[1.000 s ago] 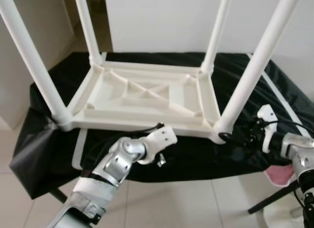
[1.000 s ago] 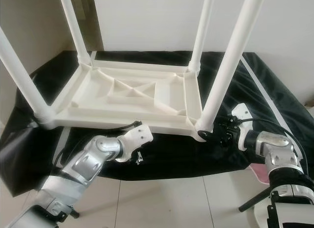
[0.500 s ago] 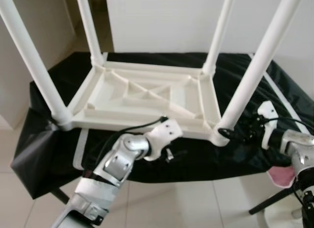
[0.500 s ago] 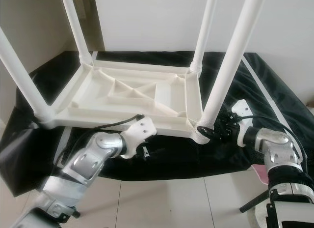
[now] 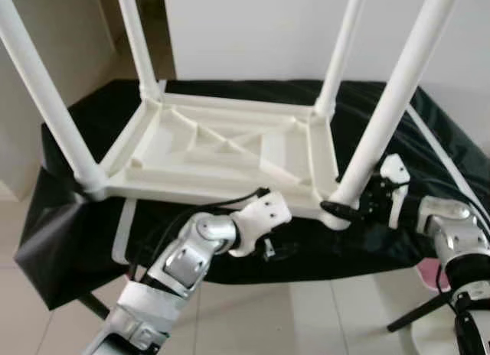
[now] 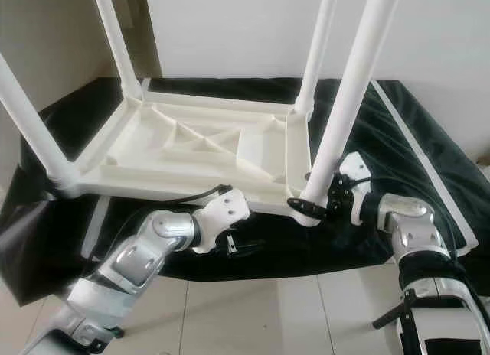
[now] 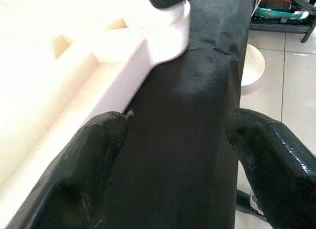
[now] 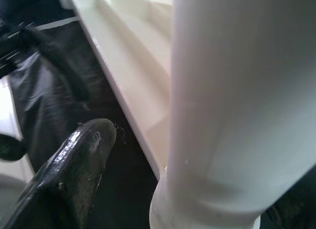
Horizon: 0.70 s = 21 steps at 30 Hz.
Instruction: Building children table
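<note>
- Black cloth (image 5: pixel 398 125) covers the worktop, and the white children table (image 5: pixel 230 152) lies upside down on it with four legs pointing up.
- Right gripper (image 6: pixel 312 204) has its fingers closed around the base of the near right leg (image 5: pixel 383 118), just where it enters the corner socket.
- Left gripper (image 7: pixel 173 155) has its fingers spread apart, holding nothing; the table's front edge is touching or just beside one finger (image 7: pixel 89 160).
- I judge the plastic light, stiff and quite smooth, so it may slip; low on a leg or on the rim is the safest hold.
</note>
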Available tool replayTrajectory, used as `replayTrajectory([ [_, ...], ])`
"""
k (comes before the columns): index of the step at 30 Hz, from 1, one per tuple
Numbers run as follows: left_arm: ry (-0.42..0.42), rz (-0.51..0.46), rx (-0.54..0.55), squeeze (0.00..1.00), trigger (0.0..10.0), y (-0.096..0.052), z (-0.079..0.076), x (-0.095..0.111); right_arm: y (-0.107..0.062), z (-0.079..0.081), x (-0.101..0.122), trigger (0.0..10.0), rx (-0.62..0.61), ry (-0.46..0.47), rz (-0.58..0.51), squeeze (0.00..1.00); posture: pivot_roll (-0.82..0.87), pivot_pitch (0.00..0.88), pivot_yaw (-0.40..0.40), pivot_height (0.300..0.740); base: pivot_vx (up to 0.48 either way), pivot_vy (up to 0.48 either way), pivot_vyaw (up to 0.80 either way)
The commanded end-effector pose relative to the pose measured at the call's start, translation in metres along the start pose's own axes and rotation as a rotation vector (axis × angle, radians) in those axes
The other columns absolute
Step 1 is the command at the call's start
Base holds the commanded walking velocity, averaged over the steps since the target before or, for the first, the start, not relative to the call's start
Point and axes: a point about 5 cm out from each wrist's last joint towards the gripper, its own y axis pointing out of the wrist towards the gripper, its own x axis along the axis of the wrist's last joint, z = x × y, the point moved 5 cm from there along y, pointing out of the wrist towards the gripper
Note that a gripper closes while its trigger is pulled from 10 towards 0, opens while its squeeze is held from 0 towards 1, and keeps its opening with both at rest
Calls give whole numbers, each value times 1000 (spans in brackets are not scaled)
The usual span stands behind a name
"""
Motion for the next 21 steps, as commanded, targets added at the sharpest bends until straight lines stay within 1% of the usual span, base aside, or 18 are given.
replayTrajectory([
  [1, -16, 12, -32, 0, 10000, 0, -6, -4, 2, 15, -9, 10000, 73, 27, 14, 0, -20, 0, -31, 740, 0, 0, 0],
  [2, -16, 12, -32, 0, 10000, 0, -6, -4, 2, 15, -9, 10000, 73, 27, 14, 0, -20, 0, -31, 740, 0, 0, 0],
  [4, -18, 14, -29, 0, 10000, -2, -5, -5, 0, 25, -10, 10000, 106, 31, 12, 0, -30, 0, -21, 740, 0, 0, 0],
  [7, -18, 16, -29, 0, 10000, -3, -4, -6, 0, 27, -10, 10000, 107, 31, 7, 0, -32, 2, -19, 740, 0, 0, 0],
  [8, -14, 19, -14, 0, 10000, -2, -1, -7, 2, 20, -7, 10000, 38, 20, -16, 0, -42, 6, -12, 740, 0, 0, 0],
  [9, -14, 19, -14, 0, 10000, -2, -1, -7, 2, 20, -7, 10000, 38, 20, -16, 0, -42, 6, -12, 740, 0, 0, 0],
  [10, -3, 16, 22, 0, 10000, -1, 6, -7, 4, 9, -1, 10000, -76, 0, -66, 0, -47, 7, -10, 740, 0, 0, 0],
  [11, 2, 12, 39, 0, 10000, -1, 9, -7, 5, 5, 1, 10000, -114, -8, -87, 0, -47, 7, -10, 740, 0, 0, 0],
  [13, -15, -15, 61, 0, 10000, -1, 13, -3, 7, 6, 3, 10000, -132, 13, -114, 0, -50, 8, -10, 740, 0, 0, 0],
  [14, -7, -39, 74, 0, 10000, -1, 14, 0, 8, 6, 5, 10000, -147, 7, -131, 0, -53, 8, -10, 740, 0, 0, 0],
  [17, 0, -56, 83, 0, 10000, -2, 15, 3, 8, 7, 7, 10000, -158, 0, -144, 0, -53, 8, -10, 740, 0, 0, 0],
  [18, 24, -99, 101, 0, 10000, -3, 16, 9, 10, 8, 8, 10000, -165, 7, -153, 0, -55, 8, -12, 740, 0, 0, 0],
  [19, 24, -99, 101, 0, 10000, -3, 16, 9, 10, 8, 8, 10000, -165, 7, -153, 0, -55, 8, -12, 740, 0, 0, 0],
  [21, 52, -177, 121, 0, 10000, -7, 16, 22, 18, 15, 8, 10000, -158, 38, -163, 0, -54, 8, -9, 740, 0, 0, 0],
])
